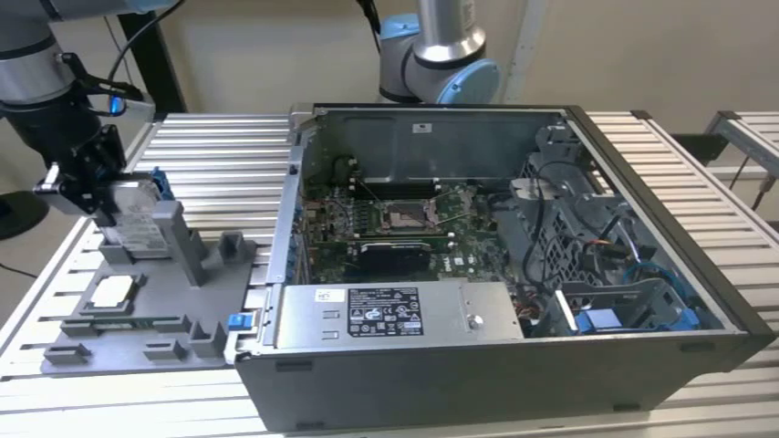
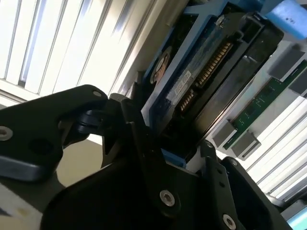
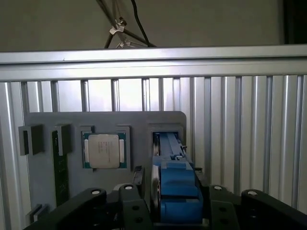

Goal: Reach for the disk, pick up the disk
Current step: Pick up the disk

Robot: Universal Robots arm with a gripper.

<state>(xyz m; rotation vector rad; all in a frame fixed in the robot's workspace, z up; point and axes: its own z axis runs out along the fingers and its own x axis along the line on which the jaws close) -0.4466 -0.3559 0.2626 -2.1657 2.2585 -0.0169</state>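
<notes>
The disk [image 1: 137,208] stands on edge in a slot of the grey fixture plate [image 1: 146,324] at the exterior view's left, its silver body framed by a blue bracket. My gripper [image 1: 108,196] comes down over it from above, with a black finger on each broad side. In the second wrist view the fingers [image 2: 139,129] press against the disk [image 2: 201,72], whose connector edge and blue frame show. In the first wrist view the disk's blue bracket [image 3: 175,182] sits between the fingers of the gripper [image 3: 175,203], above the fixture slot. The gripper is shut on the disk.
A square silver chip [image 1: 109,292] [image 3: 103,151] and a memory stick [image 3: 58,167] lie on the fixture plate. The open computer case [image 1: 487,228] stands on the slatted metal table [image 1: 219,155], with a blue bay [image 1: 633,310] in one corner. Another arm's base [image 1: 439,55] rises behind it.
</notes>
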